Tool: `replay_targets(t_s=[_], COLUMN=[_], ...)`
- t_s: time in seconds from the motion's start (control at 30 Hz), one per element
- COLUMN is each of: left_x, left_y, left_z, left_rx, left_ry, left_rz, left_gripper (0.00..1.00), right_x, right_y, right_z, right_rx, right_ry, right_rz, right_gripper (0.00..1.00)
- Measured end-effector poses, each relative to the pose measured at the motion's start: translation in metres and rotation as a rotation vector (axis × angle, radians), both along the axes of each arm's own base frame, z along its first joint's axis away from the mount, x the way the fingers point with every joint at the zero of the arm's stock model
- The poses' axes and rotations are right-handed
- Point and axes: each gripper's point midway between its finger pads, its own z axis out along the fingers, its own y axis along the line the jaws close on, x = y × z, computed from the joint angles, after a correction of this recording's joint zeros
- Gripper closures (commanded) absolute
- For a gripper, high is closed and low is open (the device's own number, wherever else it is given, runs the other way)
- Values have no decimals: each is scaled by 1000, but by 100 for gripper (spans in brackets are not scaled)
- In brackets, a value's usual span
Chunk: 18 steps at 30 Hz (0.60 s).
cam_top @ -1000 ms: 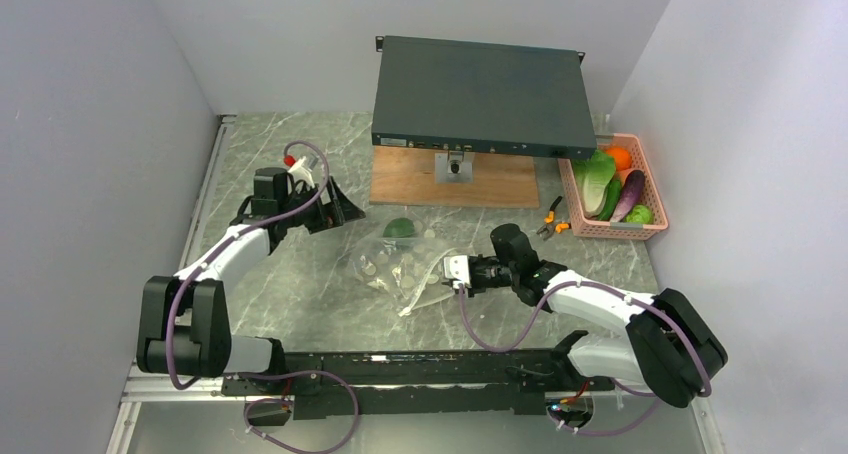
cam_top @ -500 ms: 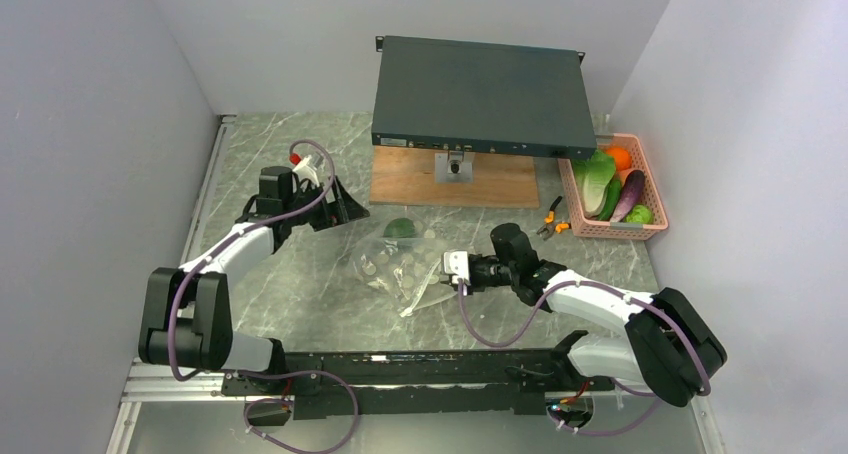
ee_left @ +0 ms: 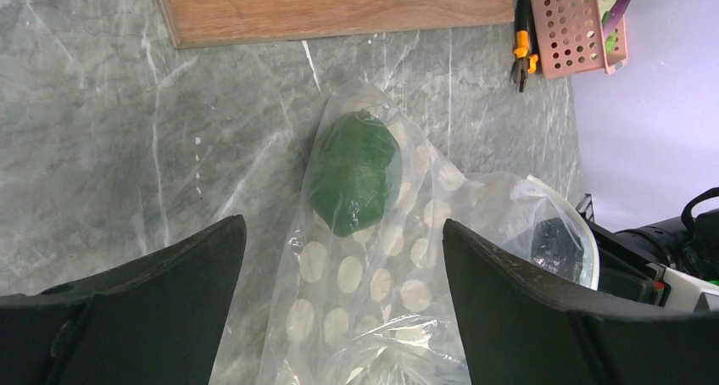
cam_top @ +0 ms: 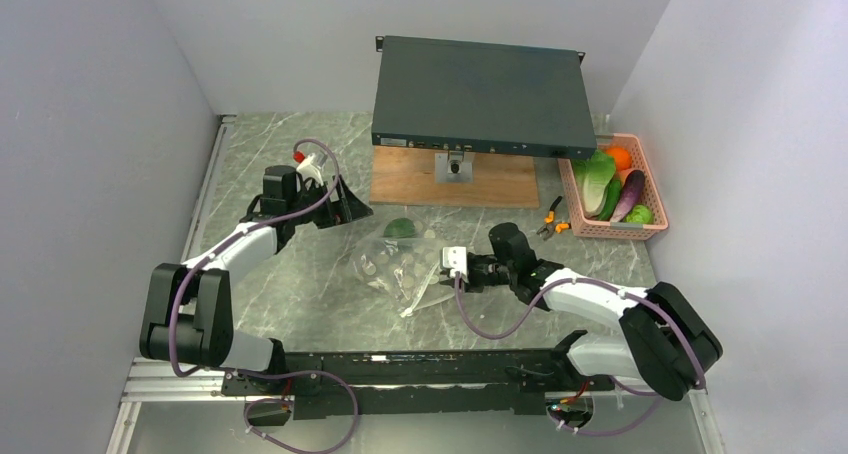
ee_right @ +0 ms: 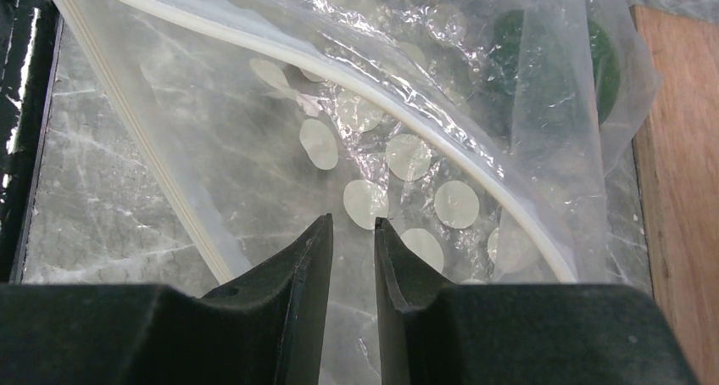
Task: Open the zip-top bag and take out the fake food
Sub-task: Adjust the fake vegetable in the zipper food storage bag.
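Note:
The clear zip-top bag (cam_top: pixel 400 264) with white oval dots lies flat on the marble table, its mouth toward my right arm. One round green piece of fake food (cam_top: pixel 401 228) sits inside at the bag's far end (ee_left: pixel 354 171). My left gripper (ee_left: pixel 343 224) hovers wide open over the bag (ee_left: pixel 373 275), nothing between its fingers. My right gripper (ee_right: pixel 353 221) sits low in the bag's mouth between the two white zip strips, jaws a narrow gap apart over the lower plastic layer (ee_right: pixel 407 156). The green piece (ee_right: pixel 555 63) shows blurred through the plastic ahead.
A pink basket (cam_top: pixel 612 229) at the right wall holds lettuce (cam_top: pixel 597 179), an orange ball (cam_top: pixel 619 157), a purple piece (cam_top: pixel 630 194) and a green piece (cam_top: pixel 640 214). Orange-handled pliers (cam_top: pixel 551 219) lie beside it. A wooden board (cam_top: pixel 452 179) under a dark metal box (cam_top: pixel 480 94) stands behind the bag.
My left gripper has drifted slightly right toward the bag. My right gripper has turned a little in place in the bag's mouth. Both keep the same jaw opening.

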Motion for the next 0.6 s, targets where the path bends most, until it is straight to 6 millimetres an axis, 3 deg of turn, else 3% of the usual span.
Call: replay_targets(t_s=[0.4, 0.6], left_x=[7, 13], left_y=[1, -3], left_z=[2, -8], left_rx=[1, -2], left_ry=[-32, -6], left_rz=[13, 9], left_gripper=[13, 15], right_x=[3, 11], right_y=[3, 7], right_z=[1, 11], right_rx=[15, 59], right_ry=[32, 47], right_rz=[-27, -82], right_gripper=[73, 75])
